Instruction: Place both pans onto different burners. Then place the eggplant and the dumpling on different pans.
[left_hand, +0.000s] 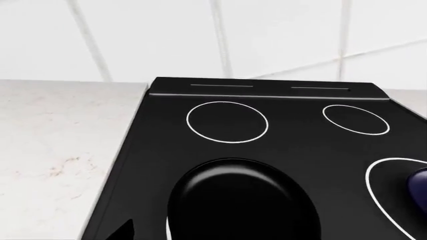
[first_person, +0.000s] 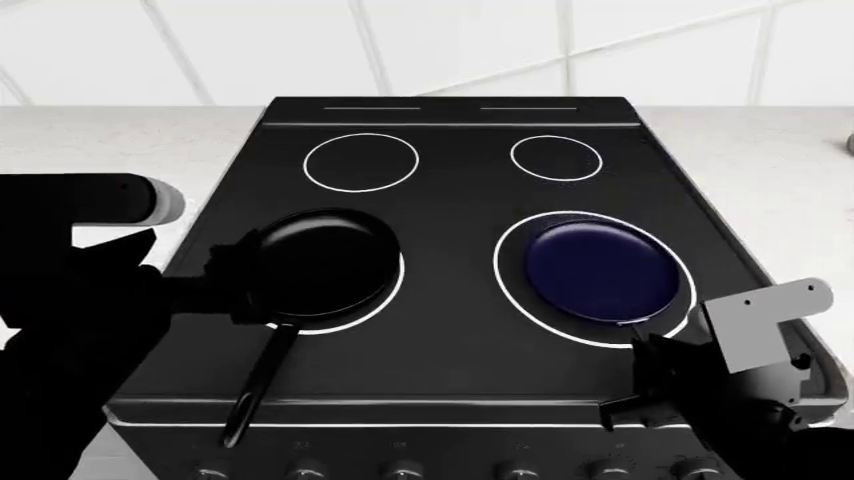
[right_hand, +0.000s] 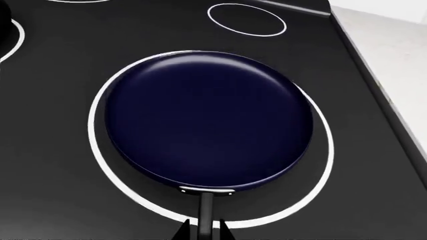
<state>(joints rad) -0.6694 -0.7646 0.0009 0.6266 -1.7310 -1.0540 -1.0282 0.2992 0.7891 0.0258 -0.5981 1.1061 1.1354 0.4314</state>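
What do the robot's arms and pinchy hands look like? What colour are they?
Mostly black. The left arm is bulky and black, with a rounded light-grey cylinder at its upper part. The right arm is black too, with a flat silver-grey metal bracket with small holes. The right gripper has slim black pointed fingers. No cables or markings show.

A glossy black pan sits at centre left of the head view, and a dark navy blue pan at centre right. The cooktop is flat black glass marked with thin white ring outlines. The counter at the upper left is off-white with faint brownish speckles. The wall tiles along the top are white with pale grey grout lines.
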